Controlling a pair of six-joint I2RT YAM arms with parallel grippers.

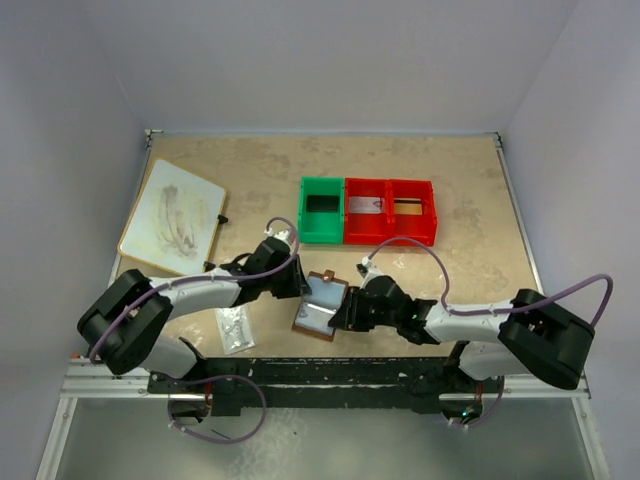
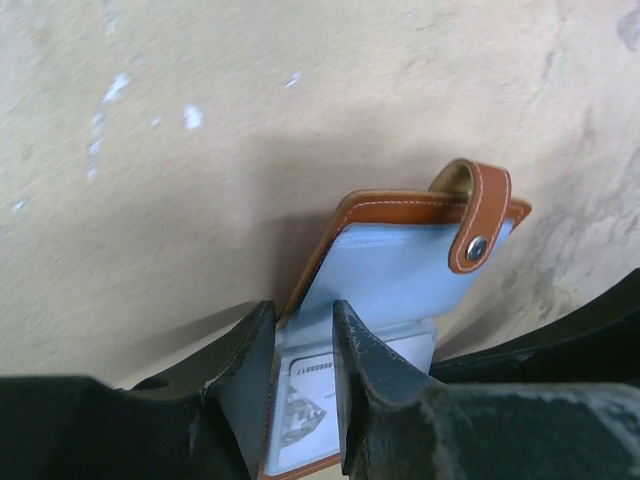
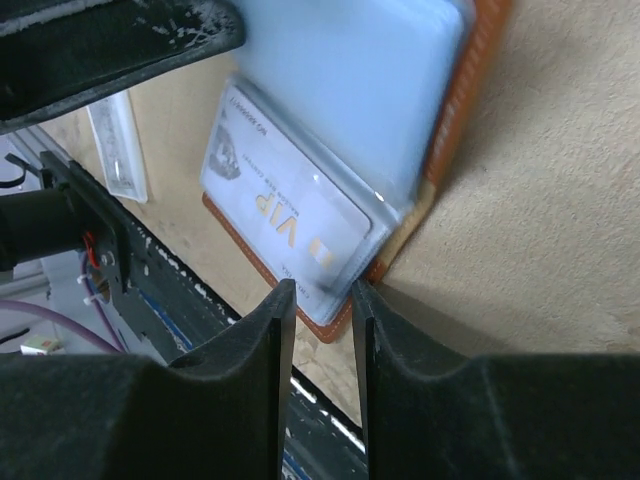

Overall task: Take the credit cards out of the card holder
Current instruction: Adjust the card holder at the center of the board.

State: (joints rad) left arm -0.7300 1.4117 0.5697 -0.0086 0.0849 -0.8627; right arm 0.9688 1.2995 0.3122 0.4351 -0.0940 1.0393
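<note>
1. Tan, mottled table between pale walls fills the overhead view. A green bin and red bins stand at the back, a pale board lies at the left, and a clear packet lies by the left arm.
2. Only the overhead view shows both arms meeting at the open card holder, front centre. The left gripper is at its upper left edge and the right gripper at its right edge.
3. The left wrist view shows the snap tab curled over the far flap's top edge. The fingers stand a narrow gap apart, straddling the holder's brown left edge. Whether they pinch it cannot be told.
4. Only the right wrist view shows a pale credit card lettered "VIP", seated in a clear pocket. The right fingers are slightly parted, their tips at the brown rim by the card's corner. Contact or grip cannot be told.
</note>
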